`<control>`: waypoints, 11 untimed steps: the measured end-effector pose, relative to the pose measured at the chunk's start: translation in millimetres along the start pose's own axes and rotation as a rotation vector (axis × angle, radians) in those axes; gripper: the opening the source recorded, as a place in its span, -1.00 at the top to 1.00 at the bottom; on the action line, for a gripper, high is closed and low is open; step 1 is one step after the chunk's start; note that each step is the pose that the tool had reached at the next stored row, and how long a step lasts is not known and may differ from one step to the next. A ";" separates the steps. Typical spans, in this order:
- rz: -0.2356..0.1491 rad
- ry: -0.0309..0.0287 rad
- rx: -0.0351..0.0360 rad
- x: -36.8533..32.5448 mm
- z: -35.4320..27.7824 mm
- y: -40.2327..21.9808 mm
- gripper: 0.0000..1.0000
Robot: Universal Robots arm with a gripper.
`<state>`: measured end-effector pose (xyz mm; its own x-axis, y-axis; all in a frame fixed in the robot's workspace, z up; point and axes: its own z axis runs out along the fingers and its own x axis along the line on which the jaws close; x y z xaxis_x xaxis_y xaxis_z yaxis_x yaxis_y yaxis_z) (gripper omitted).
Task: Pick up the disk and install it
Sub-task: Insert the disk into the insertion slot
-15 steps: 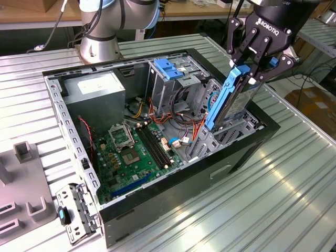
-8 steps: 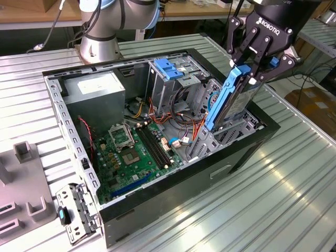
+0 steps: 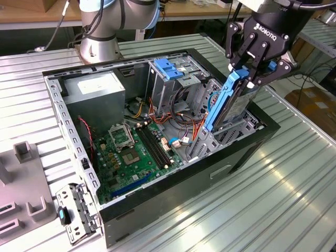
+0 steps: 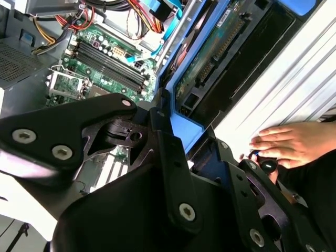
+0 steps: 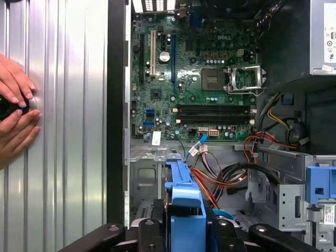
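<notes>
1. Over the drive bay, at the exterior view's right end of the open computer case (image 3: 210, 176): the gripper (image 3: 247, 79) is clamped on the upper end of the disk (image 3: 237, 105).
2. The disk stands on edge and tilted, its blue rail (image 3: 219, 102) facing the motherboard (image 3: 131, 152) and its lower end down in the bay.
3. Bay metal hides the lower end, so contact cannot be told.
4. In the first wrist view, a person's hands (image 5: 13, 107) on the table (image 5: 68, 131) are cut off by the frame edge.

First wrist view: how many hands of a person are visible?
2. The first hand and the second hand lie side by side on the table, outside the case, fingers around a small black object.
</notes>
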<state>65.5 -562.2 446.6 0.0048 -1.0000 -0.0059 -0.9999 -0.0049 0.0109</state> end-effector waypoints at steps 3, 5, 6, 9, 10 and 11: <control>0.002 0.0000 0.0000 0.0 2.5 -0.7 0.26; 0.002 -0.0001 0.0001 0.0 4.1 -0.8 0.26; 0.002 -0.0001 0.0000 0.0 5.3 -0.8 0.26; 0.002 -0.0001 0.0001 0.1 9.4 -0.8 0.26; 0.002 -0.0002 0.0001 0.2 11.4 -0.9 0.26; 0.002 -0.0001 0.0001 0.2 12.9 -0.9 0.26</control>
<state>66.2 -562.4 433.7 0.0027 -1.0000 -0.0059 -0.9999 -0.0028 0.0109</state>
